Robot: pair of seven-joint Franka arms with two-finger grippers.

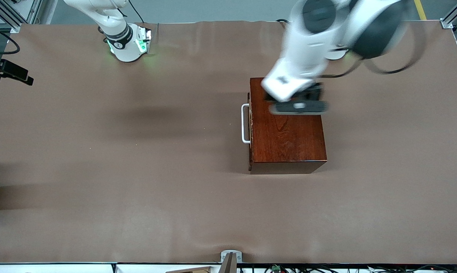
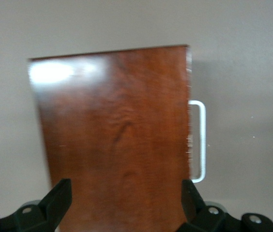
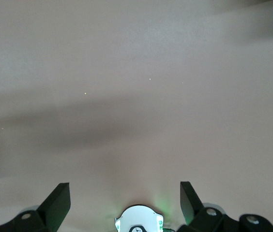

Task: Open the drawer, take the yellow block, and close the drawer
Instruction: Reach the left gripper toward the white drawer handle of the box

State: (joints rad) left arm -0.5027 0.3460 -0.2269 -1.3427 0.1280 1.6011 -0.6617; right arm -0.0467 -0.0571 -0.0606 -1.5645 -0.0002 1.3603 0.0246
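task barely begun: left claw (image 2: 124, 205) open, empty, over the box top; drawer (image 1: 250, 123) just under it, shut, handle (image 1: 245, 123) untouched. yellow block unseen, presumably inside. right claw (image 3: 125, 205) open, waiting over bare bench (image 1: 99, 170).

No text, label, brand or number can be read — none on any surface.

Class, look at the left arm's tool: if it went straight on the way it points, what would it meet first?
Most likely the glossy top of the wooden box; the open left tool points down at it, not at the white handle.
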